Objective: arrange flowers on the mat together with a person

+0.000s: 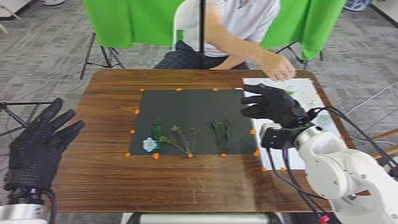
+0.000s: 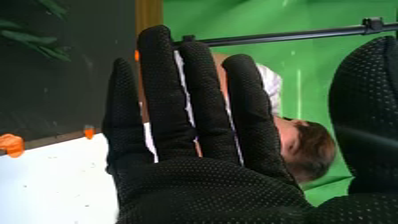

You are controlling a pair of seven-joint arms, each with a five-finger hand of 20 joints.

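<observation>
A robot left hand (image 1: 40, 145) stands over the left edge of the brown wooden table (image 1: 178, 187), fingers extended and spread, holding nothing. A broad strip of wood separates the table's near edge from the black rectangular mat (image 1: 187, 107). Along the mat's near edge, from its near left corner: a light-blue flower (image 1: 149, 144), a dark green leafy sprig (image 1: 158, 131), a branching green sprig (image 1: 188, 142), then slender green stems (image 1: 221, 137). Orange markers (image 1: 155, 156) line the mat's edges. The right hand (image 1: 274, 106) is above the mat's right edge and the adjoining white sheet (image 1: 286, 161); fingers nearly straight, thumb well apart, nothing gripped. Beyond it, a person's hand (image 1: 277, 67) is at the sheet's far edge.
</observation>
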